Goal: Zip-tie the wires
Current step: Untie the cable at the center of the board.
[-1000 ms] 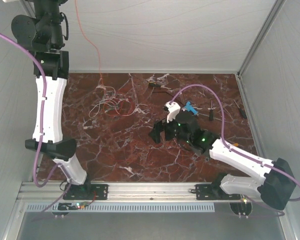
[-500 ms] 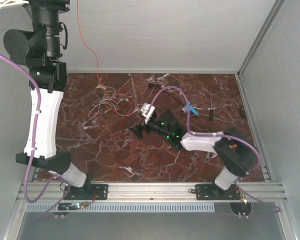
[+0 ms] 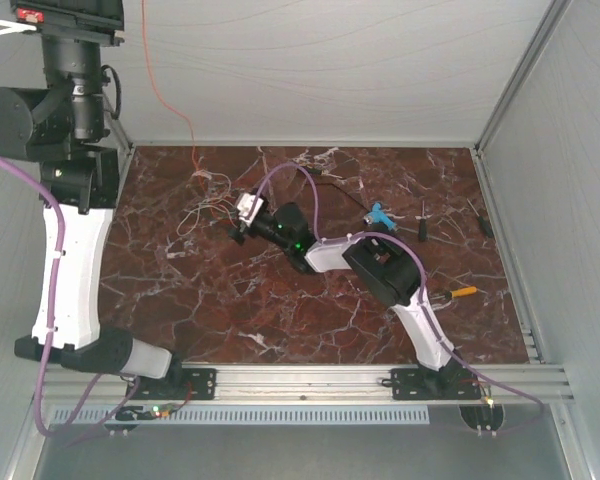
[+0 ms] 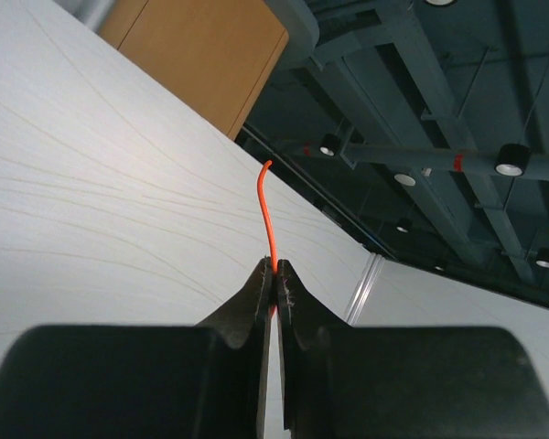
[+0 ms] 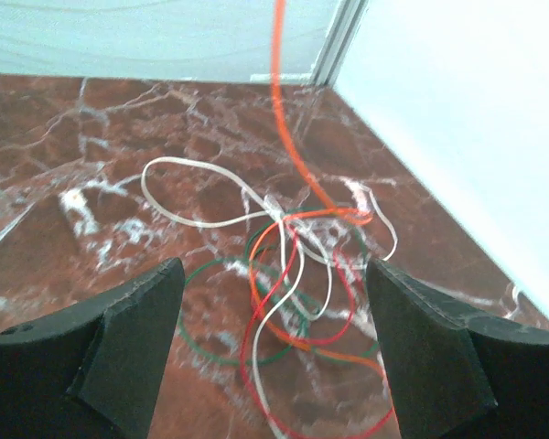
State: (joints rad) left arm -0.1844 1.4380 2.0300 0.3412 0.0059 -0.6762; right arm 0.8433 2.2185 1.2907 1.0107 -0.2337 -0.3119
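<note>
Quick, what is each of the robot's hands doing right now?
Left gripper: closed, pinching an orange wire.
Right gripper: open, empty, pointed at the tangled wires.

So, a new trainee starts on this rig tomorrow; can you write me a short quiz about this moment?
1. True or false: the left gripper is shut on an orange wire.
2. Which colour is missing from the wires lying ahead of the right gripper? A white, B green, C blue.
3. Fill in: the right gripper's jaws stand ____.

Key: 1 true; 2 C; 3 open.
</note>
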